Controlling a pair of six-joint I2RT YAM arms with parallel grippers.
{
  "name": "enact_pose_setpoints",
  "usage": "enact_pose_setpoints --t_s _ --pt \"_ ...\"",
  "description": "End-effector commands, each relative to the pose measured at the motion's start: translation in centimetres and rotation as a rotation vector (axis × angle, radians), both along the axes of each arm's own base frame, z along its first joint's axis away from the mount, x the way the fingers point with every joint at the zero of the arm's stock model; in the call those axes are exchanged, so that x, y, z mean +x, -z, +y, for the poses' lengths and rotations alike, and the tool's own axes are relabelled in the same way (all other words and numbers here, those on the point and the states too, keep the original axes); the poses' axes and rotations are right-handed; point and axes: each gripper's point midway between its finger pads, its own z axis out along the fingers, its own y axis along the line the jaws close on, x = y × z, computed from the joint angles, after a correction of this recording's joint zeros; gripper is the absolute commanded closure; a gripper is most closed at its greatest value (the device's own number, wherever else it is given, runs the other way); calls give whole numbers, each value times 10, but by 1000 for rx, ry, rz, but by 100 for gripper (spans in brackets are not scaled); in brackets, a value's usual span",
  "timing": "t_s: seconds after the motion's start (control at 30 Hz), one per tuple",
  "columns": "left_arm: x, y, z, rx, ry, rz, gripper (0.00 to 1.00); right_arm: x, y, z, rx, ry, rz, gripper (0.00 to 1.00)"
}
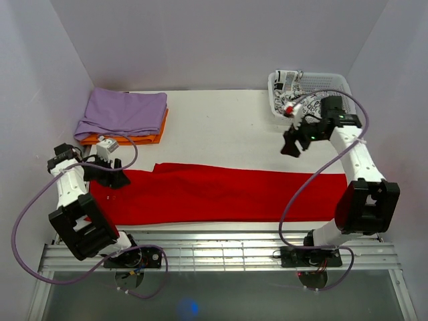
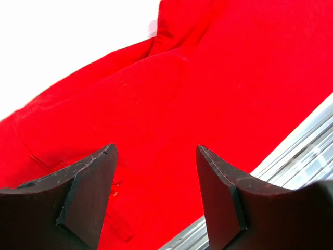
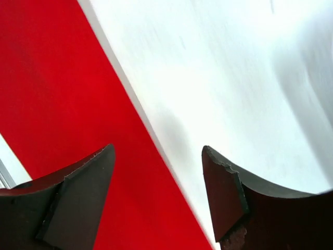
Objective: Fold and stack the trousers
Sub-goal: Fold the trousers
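Note:
The bright red trousers (image 1: 221, 194) lie flat as a long band across the white table, from left to right near the front. My left gripper (image 1: 119, 179) is open and empty, just above the trousers' left end; its wrist view shows red fabric (image 2: 197, 99) between and beyond the jaws. My right gripper (image 1: 291, 148) is open and empty, raised above the table behind the trousers' right part. Its wrist view shows the trousers' far edge (image 3: 57, 94) running under the jaws.
A folded lilac-purple cloth (image 1: 122, 112) lies on a folded orange cloth (image 1: 154, 137) at the back left. A white basket (image 1: 341, 83) at the back right holds a black-and-white patterned cloth (image 1: 289, 83). A metal rail (image 1: 221, 251) runs along the table's front edge.

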Motion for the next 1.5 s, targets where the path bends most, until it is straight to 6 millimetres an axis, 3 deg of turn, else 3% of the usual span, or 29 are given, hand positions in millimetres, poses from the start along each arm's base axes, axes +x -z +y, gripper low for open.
enact_pose_setpoints --t_s 0.0,0.03,0.07,0.1,0.13,0.17,0.2,0.23,0.27,0.3,0.33,0.37,0.4,0.47,0.57,0.67,0.7,0.77,0.93,1.1,1.37,1.4,1.47 --pt "7 -2 1 -85 -122 18 27 21 -55 111 346 -16 -5 27" --pt "4 1 10 -88 -171 35 27 26 -59 128 378 -26 -11 27" --pt "2 3 16 -94 -206 49 27 19 -65 163 428 -43 38 27" --pt "1 7 21 -114 -244 82 28 26 -59 182 443 -50 59 27" --pt "-3 12 30 -112 -287 111 29 38 -77 201 480 -81 1 28" --pt "-6 18 33 -114 -303 136 30 30 -80 231 511 -109 46 27" --pt "-8 25 35 -116 -312 164 31 37 -64 250 515 -112 94 27" --pt "-11 32 40 -93 -324 185 31 43 -66 267 540 -124 95 27" --pt "-12 42 42 -82 -329 191 31 42 -82 294 570 -160 89 27" --pt "-13 48 43 -74 -328 202 31 46 -57 314 577 -129 202 27" --pt "-14 59 42 -77 -324 234 31 48 -54 329 590 -146 230 28" --pt "-17 67 43 -62 -323 257 32 46 -69 353 619 -185 228 29" --pt "-19 80 40 -69 -312 292 33 49 -38 370 608 -161 324 30" --pt "-21 92 45 -31 -307 304 33 40 -19 402 617 -200 355 31" --pt "-26 106 45 -7 -301 320 33 24 -16 439 659 -256 335 29" --pt "-29 113 45 3 -299 330 33 14 11 468 659 -265 362 28" --pt "-30 114 44 2 -299 333 33 15 3 477 673 -277 340 28" --pt "-31 115 43 2 -298 335 33 7 17 492 664 -288 359 27" --pt "-34 118 39 -10 -293 338 33 -4 30 514 666 -310 335 25" --pt "-34 119 38 -18 -291 336 33 -11 60 524 623 -318 321 24" --pt "-37 120 37 -9 -287 335 33 -14 85 529 575 -309 274 24" --pt "-39 122 35 -9 -285 338 33 -14 86 529 572 -310 270 25" --pt "-40 123 35 -7 -282 337 33 -14 90 532 566 -322 252 42"
